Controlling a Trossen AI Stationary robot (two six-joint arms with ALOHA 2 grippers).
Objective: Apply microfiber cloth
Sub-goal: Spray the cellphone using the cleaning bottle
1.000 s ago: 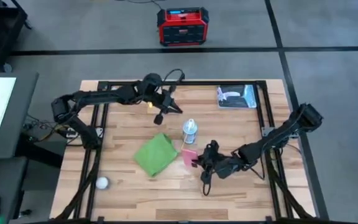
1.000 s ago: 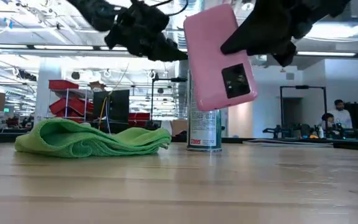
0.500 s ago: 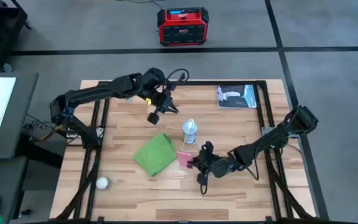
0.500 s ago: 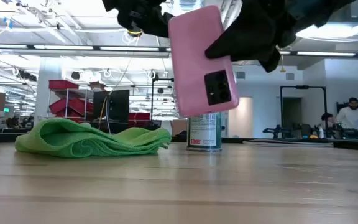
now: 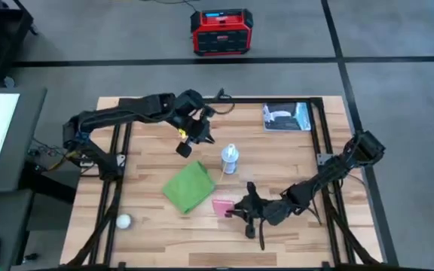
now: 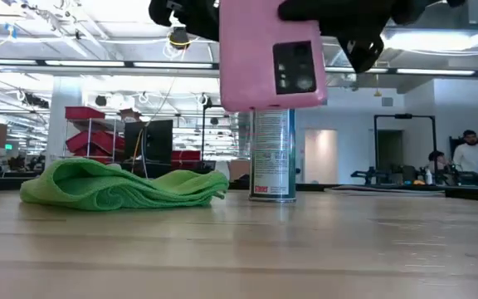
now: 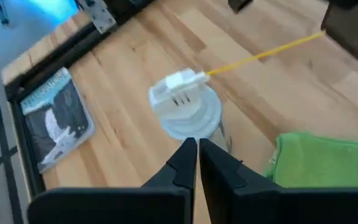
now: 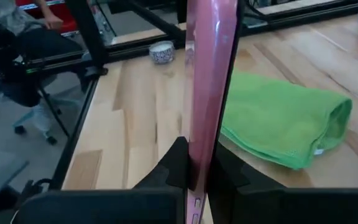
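Bright, even overhead light; soft blur in wrist views.

The microfiber cloth [image 5: 187,187] lies uncovered, with bare table [image 5: 157,229] to its left and near side. The spray can [image 5: 230,159] stands just to its far right, and the pink phone [image 5: 222,206] held aloft crowds its right edge

A robotics lab or workshop: a wooden table [image 5: 277,150] in a black metal frame on a grey taped floor; a red power unit [image 5: 219,31] beyond; ceiling strip lights, red bins [image 6: 85,114], monitors and seated people [image 6: 470,156] behind.
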